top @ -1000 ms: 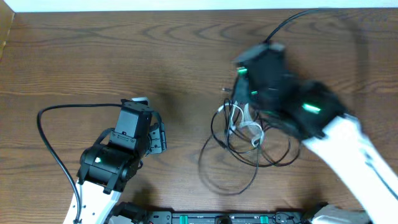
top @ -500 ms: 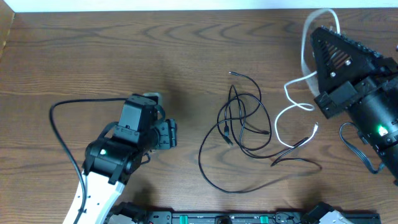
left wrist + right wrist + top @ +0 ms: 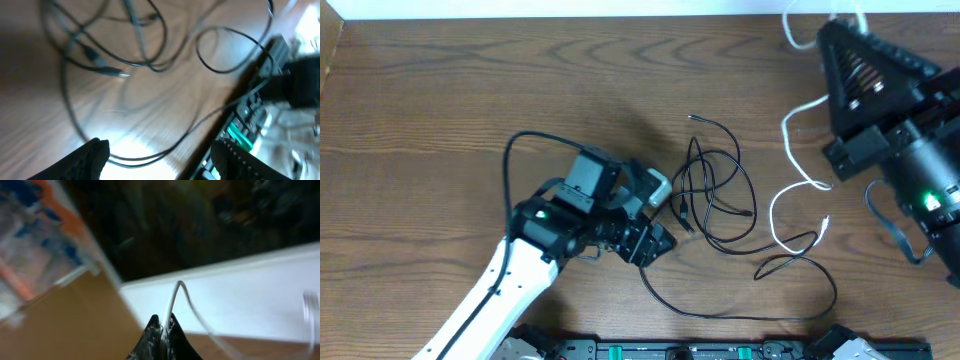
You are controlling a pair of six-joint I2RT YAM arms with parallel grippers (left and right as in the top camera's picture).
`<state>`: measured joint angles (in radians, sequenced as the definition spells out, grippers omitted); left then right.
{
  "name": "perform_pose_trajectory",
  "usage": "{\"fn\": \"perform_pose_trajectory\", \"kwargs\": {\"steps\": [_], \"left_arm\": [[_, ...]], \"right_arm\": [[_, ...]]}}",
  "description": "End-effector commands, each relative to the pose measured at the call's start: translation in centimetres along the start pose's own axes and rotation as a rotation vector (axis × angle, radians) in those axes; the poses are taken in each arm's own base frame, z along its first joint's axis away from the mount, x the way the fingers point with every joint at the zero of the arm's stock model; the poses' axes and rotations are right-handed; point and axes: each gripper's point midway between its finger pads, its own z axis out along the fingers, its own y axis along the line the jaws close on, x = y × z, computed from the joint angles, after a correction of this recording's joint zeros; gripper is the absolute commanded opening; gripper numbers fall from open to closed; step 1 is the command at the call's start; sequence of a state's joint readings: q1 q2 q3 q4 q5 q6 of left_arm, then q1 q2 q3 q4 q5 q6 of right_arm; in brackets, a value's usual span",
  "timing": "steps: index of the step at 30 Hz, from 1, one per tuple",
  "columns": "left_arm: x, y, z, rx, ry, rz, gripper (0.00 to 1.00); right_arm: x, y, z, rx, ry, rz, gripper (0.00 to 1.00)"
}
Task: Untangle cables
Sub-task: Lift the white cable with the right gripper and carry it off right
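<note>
While the right gripper holds the white cable between jaws pressed together on it, the step in hand reads as drawing that cable clear of the black ones.

Item 1, white cable: runs from the upper right corner of the overhead frame down in loose curves to right of centre. Its free tip lies near a black strand at lower right. Whether the two cross there I cannot tell.

Item 2, black cables: a knot of overlapping loops at centre on the wooden table. One long loop trails toward the bottom edge, and a plug tip shows in the blurred left wrist view.

Item 3, left gripper: sits just left of the knot, well above the table, jaws spread wide, holding nothing.

Handling notes (judgement):
- Left jaws should close on the strands at the knot's left edge, not on a plug tip, and stay low so the bundle stays pinned.
- The right arm should draw up and to the right, slowly, so the tail slides free.
- Watch the lower-right meeting of white and black. If the black strand lifts with the white, ease off and pull from another angle.
- The thin wire may slip in the pinch, so a steady pull is safer than a jerk.
</note>
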<state>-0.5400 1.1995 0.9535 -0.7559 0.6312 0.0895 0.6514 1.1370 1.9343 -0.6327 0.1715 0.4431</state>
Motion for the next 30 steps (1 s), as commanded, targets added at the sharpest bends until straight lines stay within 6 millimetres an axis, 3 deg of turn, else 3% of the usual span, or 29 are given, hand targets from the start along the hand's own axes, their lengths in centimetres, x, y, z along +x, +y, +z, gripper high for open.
{"fn": "perform_pose_trajectory", "kwargs": {"steps": [1, 3, 4, 5, 7, 10, 14, 17, 24, 28, 30], "left_arm": [[0.0, -1.7, 1.0, 0.070, 0.024, 0.094, 0.71], [-0.1, -2.0, 1.5, 0.074, 0.026, 0.111, 0.71], [-0.2, -2.1, 1.6, 0.072, 0.026, 0.118, 0.71], [-0.2, -2.0, 1.6, 0.070, 0.025, 0.119, 0.71], [-0.2, -2.0, 1.6, 0.070, 0.025, 0.119, 0.71], [-0.2, -2.0, 1.6, 0.069, 0.026, 0.118, 0.71], [-0.2, -2.0, 1.6, 0.067, 0.026, 0.118, 0.71], [-0.2, -2.0, 1.6, 0.067, 0.026, 0.118, 0.71], [-0.2, -1.5, 1.6, 0.040, 0.027, 0.117, 0.71], [0.0, -0.7, 1.6, -0.005, 0.035, 0.099, 0.71], [0.3, -0.7, 1.6, -0.005, 0.049, 0.091, 0.71]], "right_arm": [[-4.5, -3.0, -1.0, 0.198, -0.200, -0.104, 0.01], [-8.7, -1.9, -2.1, 0.164, -0.385, -0.046, 0.01], [-11.5, -0.4, -3.2, 0.083, -0.508, 0.014, 0.01], [-12.8, 0.6, -3.9, 0.023, -0.566, 0.051, 0.02], [-15.2, 2.8, -5.7, -0.124, -0.668, 0.129, 0.02], [-16.3, 4.0, -6.8, -0.230, -0.713, 0.199, 0.02], [-15.9, 4.2, -6.2, -0.236, -0.696, 0.199, 0.01], [-14.6, 3.7, -5.0, -0.196, -0.631, 0.183, 0.01], [-8.1, -2.0, 1.0, 0.160, -0.392, -0.050, 0.02], [-6.5, -5.9, 3.7, 0.399, -0.362, -0.197, 0.02], [-6.0, -9.0, 4.2, 0.587, -0.346, -0.292, 0.02]]}}
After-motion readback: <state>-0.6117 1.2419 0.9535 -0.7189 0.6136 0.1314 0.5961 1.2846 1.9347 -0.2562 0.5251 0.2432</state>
